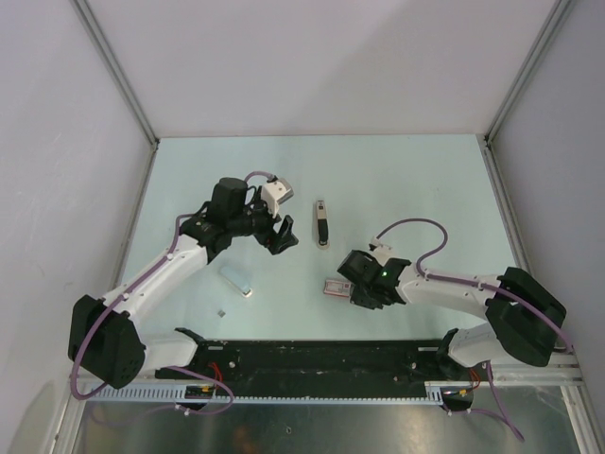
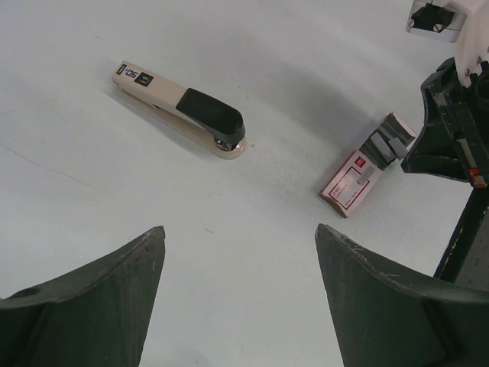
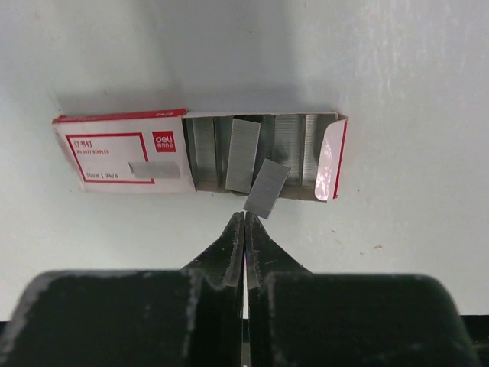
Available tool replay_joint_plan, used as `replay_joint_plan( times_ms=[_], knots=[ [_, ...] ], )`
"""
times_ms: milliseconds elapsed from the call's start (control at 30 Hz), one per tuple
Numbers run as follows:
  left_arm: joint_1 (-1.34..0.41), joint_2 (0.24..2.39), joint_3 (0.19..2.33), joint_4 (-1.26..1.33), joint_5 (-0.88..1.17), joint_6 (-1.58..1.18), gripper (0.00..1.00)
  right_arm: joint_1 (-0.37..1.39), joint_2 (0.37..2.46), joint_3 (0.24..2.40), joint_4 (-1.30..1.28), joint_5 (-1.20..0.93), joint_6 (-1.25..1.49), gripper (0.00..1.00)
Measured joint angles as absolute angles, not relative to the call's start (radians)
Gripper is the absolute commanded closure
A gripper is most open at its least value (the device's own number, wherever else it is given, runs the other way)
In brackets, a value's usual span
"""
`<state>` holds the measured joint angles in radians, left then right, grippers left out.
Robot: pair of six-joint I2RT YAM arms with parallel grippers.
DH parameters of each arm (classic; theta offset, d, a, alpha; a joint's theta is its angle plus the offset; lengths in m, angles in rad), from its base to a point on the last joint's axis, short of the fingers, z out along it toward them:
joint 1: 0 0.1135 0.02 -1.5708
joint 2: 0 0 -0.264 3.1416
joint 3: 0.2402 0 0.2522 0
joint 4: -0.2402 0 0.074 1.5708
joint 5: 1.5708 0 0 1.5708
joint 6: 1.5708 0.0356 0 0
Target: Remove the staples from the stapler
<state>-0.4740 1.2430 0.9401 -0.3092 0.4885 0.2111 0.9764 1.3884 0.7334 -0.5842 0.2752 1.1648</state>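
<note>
The stapler [image 1: 322,223] lies closed on the table's middle. In the left wrist view it [image 2: 179,109] has a cream body with a black top. My left gripper [image 1: 284,235] hovers just left of it, open and empty [image 2: 241,237]. My right gripper [image 1: 352,288] is shut, its tips [image 3: 244,218] at the near edge of an open red-and-white staple box [image 3: 122,153]. Several staple strips lie in the box. One loose strip [image 3: 267,188] tilts over the box edge, right beside the tips; nothing shows between the jaws.
The staple box also shows in the top view [image 1: 336,287] and in the left wrist view [image 2: 359,177]. A pale blue block [image 1: 236,280] and a tiny grey bit [image 1: 220,310] lie near the left arm. Grey walls enclose the table.
</note>
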Motion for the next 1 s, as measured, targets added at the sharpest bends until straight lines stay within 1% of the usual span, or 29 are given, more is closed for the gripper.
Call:
replay_joint_plan(
  times_ms=[633, 1000],
  knots=[
    [-0.474, 1.240, 0.929, -0.309, 0.488, 0.216, 0.16, 0.933, 1.395, 0.733, -0.573, 0.278, 1.123, 1.00],
    [-0.474, 1.240, 0.929, -0.309, 0.493, 0.219, 0.16, 0.938, 1.360, 0.733, -0.638, 0.319, 1.120, 1.00]
  ],
)
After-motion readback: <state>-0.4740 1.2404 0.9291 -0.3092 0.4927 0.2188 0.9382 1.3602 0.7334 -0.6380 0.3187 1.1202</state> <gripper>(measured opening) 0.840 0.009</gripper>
